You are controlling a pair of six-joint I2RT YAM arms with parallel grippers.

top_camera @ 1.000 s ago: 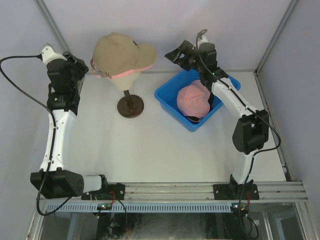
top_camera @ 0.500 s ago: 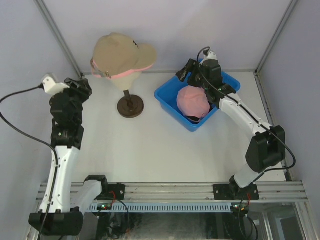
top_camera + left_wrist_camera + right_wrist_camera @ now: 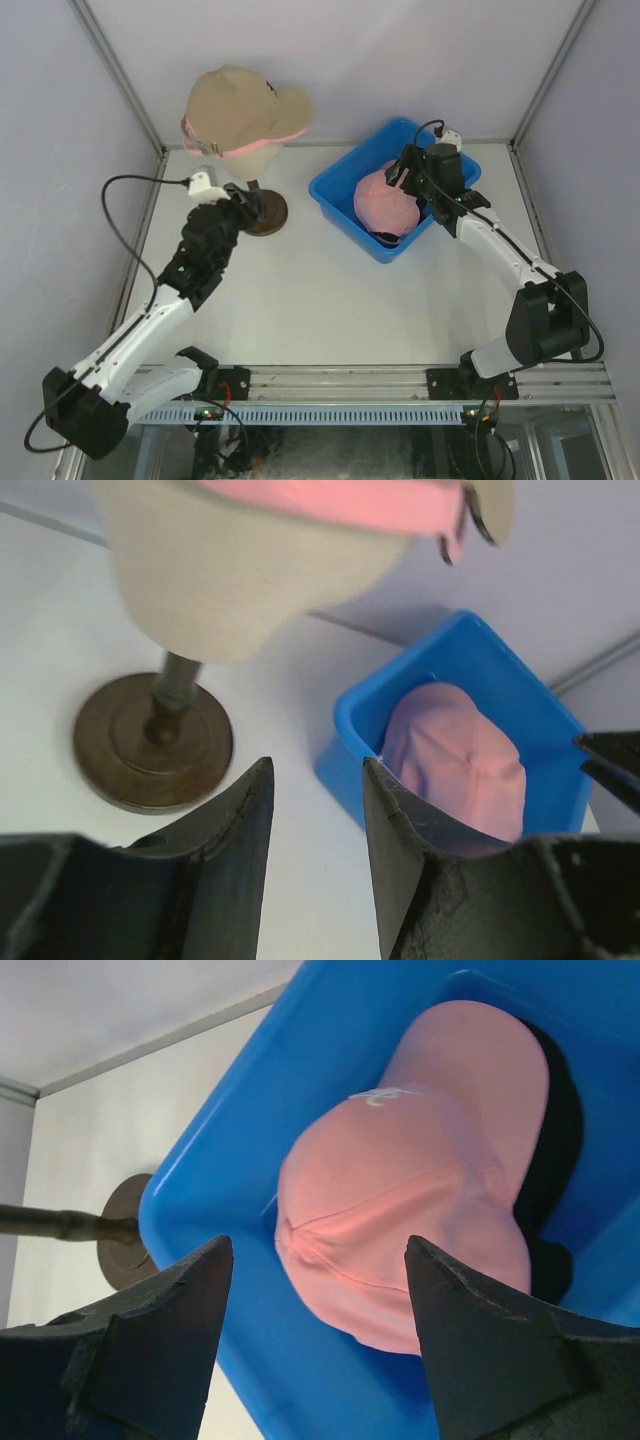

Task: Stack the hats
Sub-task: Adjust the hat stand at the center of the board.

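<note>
A tan hat (image 3: 240, 100) sits on the mannequin head, with a pink hat's edge (image 3: 252, 149) showing under it. Another pink hat (image 3: 384, 198) lies in the blue bin (image 3: 338, 190) on top of a black hat (image 3: 386, 238). My right gripper (image 3: 404, 172) is open and empty, just above the bin's pink hat (image 3: 420, 1200), with the black hat (image 3: 560, 1130) beside it. My left gripper (image 3: 246, 204) is open and empty by the mannequin's stand. In the left wrist view it (image 3: 315, 780) faces the table between the stand and the bin's pink hat (image 3: 455, 770).
The mannequin head (image 3: 210, 580) stands on a thin post with a round brown base (image 3: 262, 213), close to my left fingers. The bin (image 3: 450, 660) sits right of the base. Grey walls enclose the back and sides of the white table (image 3: 300, 290).
My left arm has swung from the far left wall down and rightwards to the mannequin's base. My right gripper has come from above the bin's back corner down over the pink hat.
</note>
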